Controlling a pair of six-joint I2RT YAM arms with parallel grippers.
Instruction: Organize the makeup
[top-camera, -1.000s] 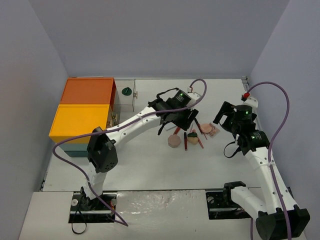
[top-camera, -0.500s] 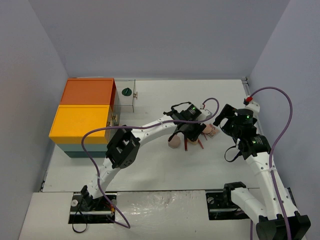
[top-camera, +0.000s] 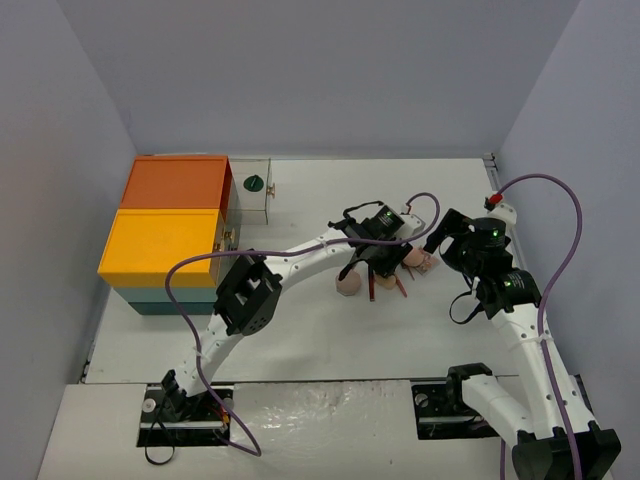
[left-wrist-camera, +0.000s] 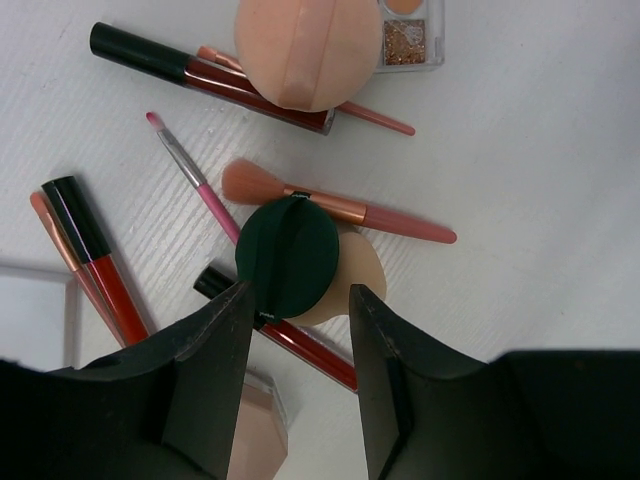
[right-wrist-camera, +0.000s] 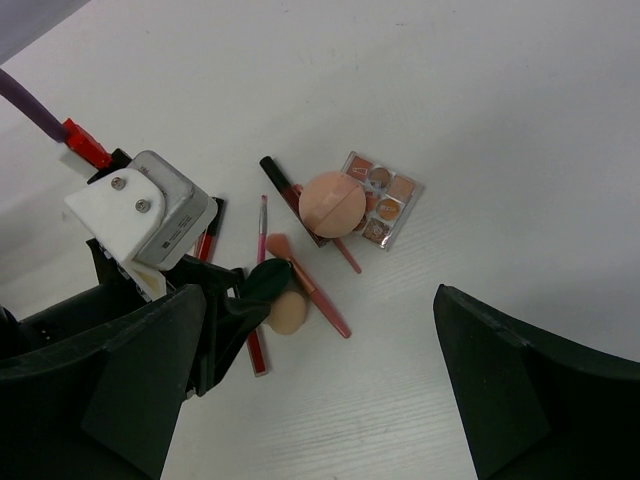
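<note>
The makeup lies in a loose pile mid-table (top-camera: 385, 270). A dark green sponge (left-wrist-camera: 287, 258) rests partly on a peach sponge (left-wrist-camera: 352, 280). My left gripper (left-wrist-camera: 298, 325) has come down over them, one finger touching the green sponge and the other the peach one. Around them lie a pink brush (left-wrist-camera: 340, 207), red gloss tubes (left-wrist-camera: 95, 255) and a round peach puff (right-wrist-camera: 333, 203) on the palette (right-wrist-camera: 392, 198). My right gripper (right-wrist-camera: 325, 390) hangs wide open above bare table to the right of the pile, holding nothing.
A teal box with orange and yellow lids (top-camera: 170, 230) stands at the left edge, a clear tray with a green piece (top-camera: 255, 185) beside it. A pink block (left-wrist-camera: 258, 430) lies just under my left fingers. Walls close in on three sides.
My left arm has reached right and dropped onto the pile, and its jaws have narrowed around the green sponge. The right arm has stayed almost still.
</note>
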